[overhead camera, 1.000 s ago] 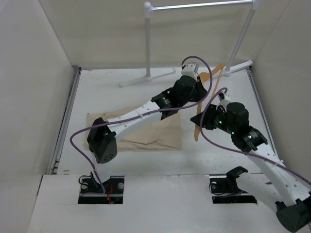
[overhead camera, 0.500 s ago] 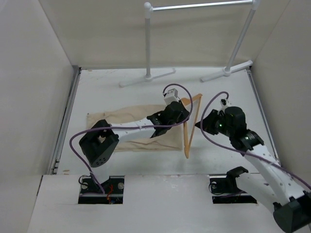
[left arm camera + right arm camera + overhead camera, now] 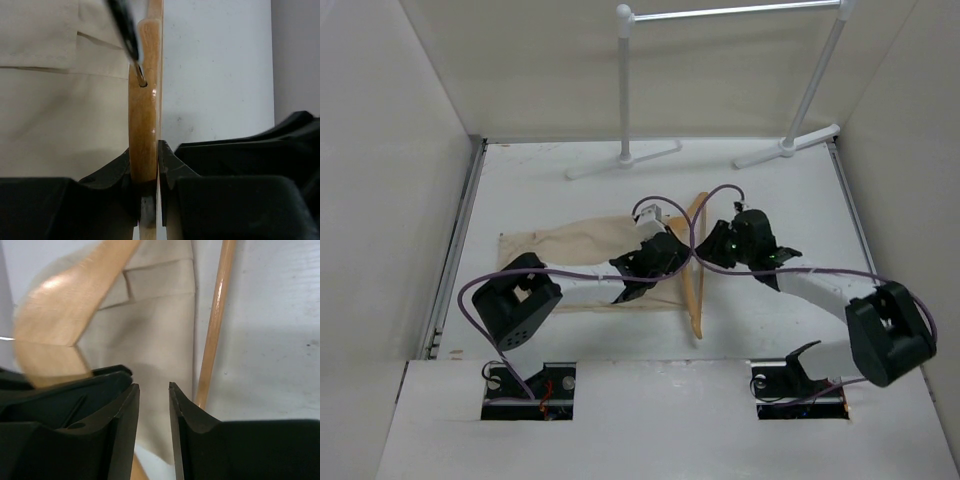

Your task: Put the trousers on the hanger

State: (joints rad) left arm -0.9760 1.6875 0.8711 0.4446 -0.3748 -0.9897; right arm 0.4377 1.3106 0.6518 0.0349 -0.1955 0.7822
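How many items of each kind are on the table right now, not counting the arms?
Trousers: 1
Wooden hanger: 1
White garment rail: 1
Total: 3

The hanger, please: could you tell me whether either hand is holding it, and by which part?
The left hand grips the hanger by its wooden top, near the hook. The right hand is open, holding nothing.

Even, soft light; faint shadows across my feeds.
Wrist close-ups go soft; the hanger (image 3: pixel 65 300) looks smeared, perhaps by motion.
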